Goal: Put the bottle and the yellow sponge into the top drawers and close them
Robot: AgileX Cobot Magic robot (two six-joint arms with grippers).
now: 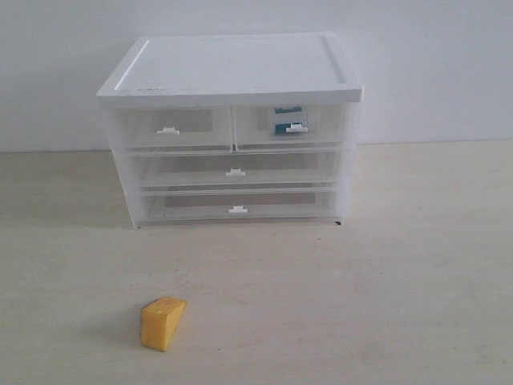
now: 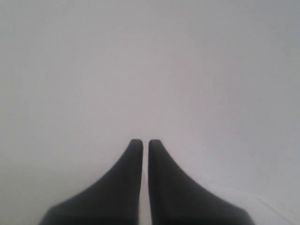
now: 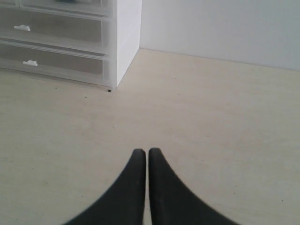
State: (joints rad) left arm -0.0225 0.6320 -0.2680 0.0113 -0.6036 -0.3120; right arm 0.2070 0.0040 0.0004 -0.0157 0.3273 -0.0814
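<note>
The bottle [image 1: 288,120] is sitting inside the right top drawer [image 1: 309,132], just right of centre in the upper half of the exterior frame. It is showing through the clear front, and that drawer is lying flush with the cabinet [image 1: 232,68], so this half of the job is looking done. The yellow sponge [image 1: 163,322] is lying on the counter [image 1: 401,281] at the lower left, well apart from the cabinet and waiting to be picked up. The left top drawer [image 1: 192,132] is sitting shut and seems to be holding nothing, so it is likely awaiting the sponge. The left hand [image 2: 146,143] is holding nothing, its fingers pressed to a narrow slit and facing a blank pale surface. The right hand [image 3: 148,152] is likewise narrowed and gripping nothing, hovering over bare counter near the cabinet's corner.
</note>
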